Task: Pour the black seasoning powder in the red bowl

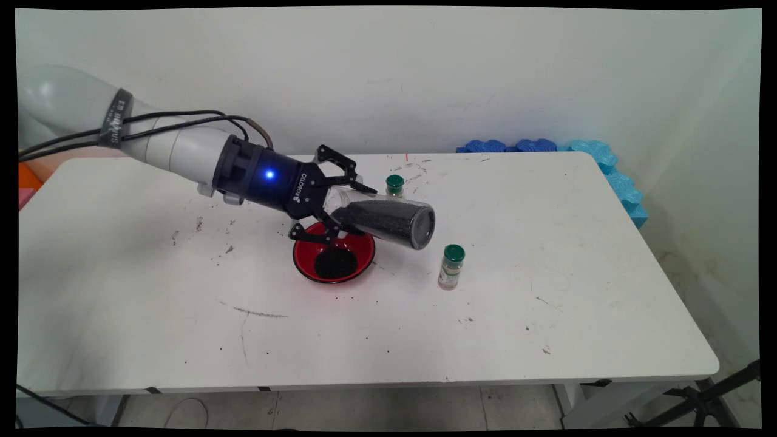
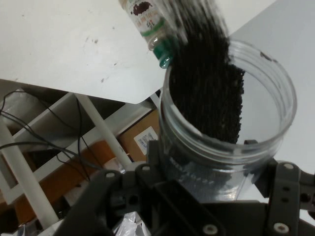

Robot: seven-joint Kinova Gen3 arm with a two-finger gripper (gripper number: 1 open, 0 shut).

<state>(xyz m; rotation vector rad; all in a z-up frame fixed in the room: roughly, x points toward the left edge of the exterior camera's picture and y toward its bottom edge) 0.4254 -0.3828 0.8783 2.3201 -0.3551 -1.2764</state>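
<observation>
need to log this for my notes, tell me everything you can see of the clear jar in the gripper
The clear plastic jar is a lidless, ribbed-neck cylinder partly filled with fine black grains. The gripper clamps it near its open mouth. It is tipped almost on its side above the table, base toward the right, mouth over the red bowl, which holds a small black heap. Only the gripper touches it.

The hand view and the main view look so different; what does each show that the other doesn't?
Only the hand view shows the clear jar's open mouth from close up, and frame bars and boxes below the table's edge. Only the main view shows the red bowl with a dark heap in it, a second green-capped bottle behind the jar, and blue foam at the far corner. Both show the gripper clamped on the tilted jar of black grains, and one green-capped bottle.
</observation>
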